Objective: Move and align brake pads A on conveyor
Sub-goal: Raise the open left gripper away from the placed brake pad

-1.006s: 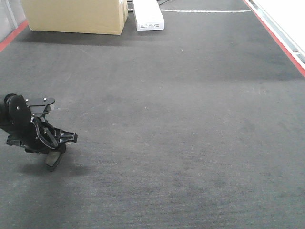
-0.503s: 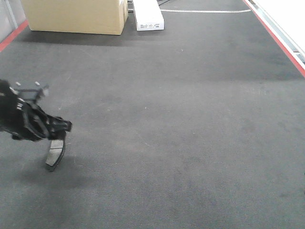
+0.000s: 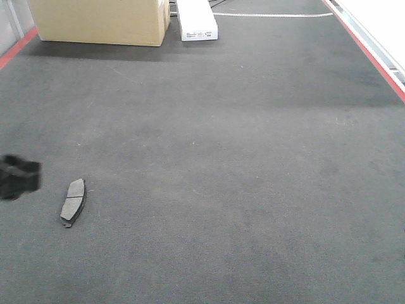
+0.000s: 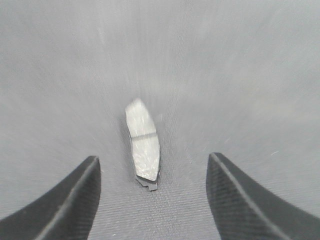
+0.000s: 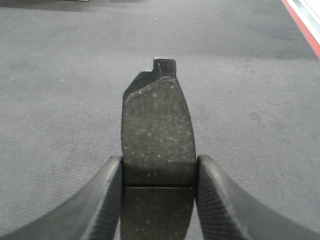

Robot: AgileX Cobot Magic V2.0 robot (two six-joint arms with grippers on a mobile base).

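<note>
Brake pad [image 5: 158, 145] between right gripper [image 5: 158, 192] fingers.

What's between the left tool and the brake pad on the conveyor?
Nothing but bare conveyor, as the front view shows between left tool and brake pad.

Looks like a factory or warehouse line: wide grey felt conveyor [image 3: 221, 158], red edge strips [image 3: 367, 50], cardboard box [image 3: 95, 22] at far end.

left gripper [image 4: 152, 158]: two matte black fingers [image 4: 70, 205], wedge-shaped, curved inner edges, fine ribbed texture. right gripper [image 5: 159, 160] same deal, black fingers [image 5: 225, 205], thin parallel ridges all over, rounded tips. front cam shows left one as black blurry blob, details unreadable.
</note>
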